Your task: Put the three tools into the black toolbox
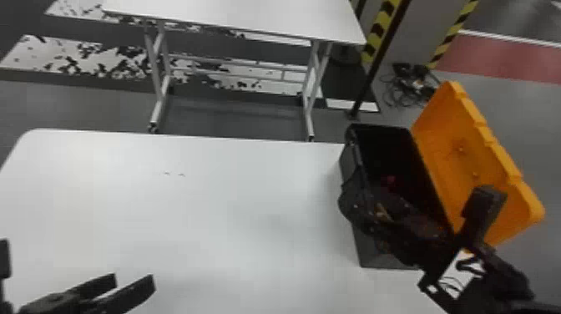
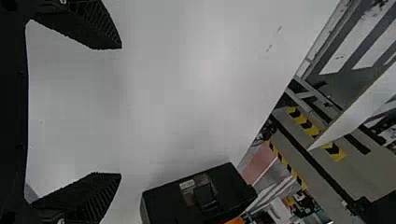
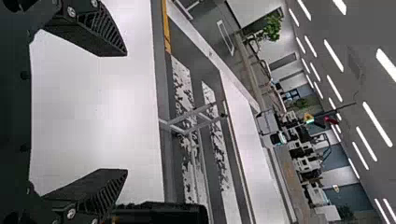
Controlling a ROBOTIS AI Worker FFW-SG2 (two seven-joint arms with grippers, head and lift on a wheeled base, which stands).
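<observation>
The black toolbox [image 1: 360, 246] stands at the table's right side with its orange lid [image 1: 471, 154] open. Inside its dark interior a small red spot [image 1: 390, 180] shows; what it belongs to I cannot tell. My right gripper [image 1: 369, 208] is over the toolbox's near left part, hiding some of it. In the right wrist view the right gripper [image 3: 127, 112] has its fingers wide apart with nothing between them, the toolbox's dark edge [image 3: 161, 213] beside one finger. My left gripper [image 1: 133, 279] is low over the table's near left, open and holding nothing; in its wrist view the left gripper [image 2: 121, 111] faces bare tabletop, with the toolbox [image 2: 196, 198] farther off.
The white table [image 1: 200, 208] stretches left from the toolbox. A second white table [image 1: 250, 16] stands beyond a floor gap. The open lid leans out past the right side, close to the right arm. Cables [image 1: 411, 89] lie on the floor behind.
</observation>
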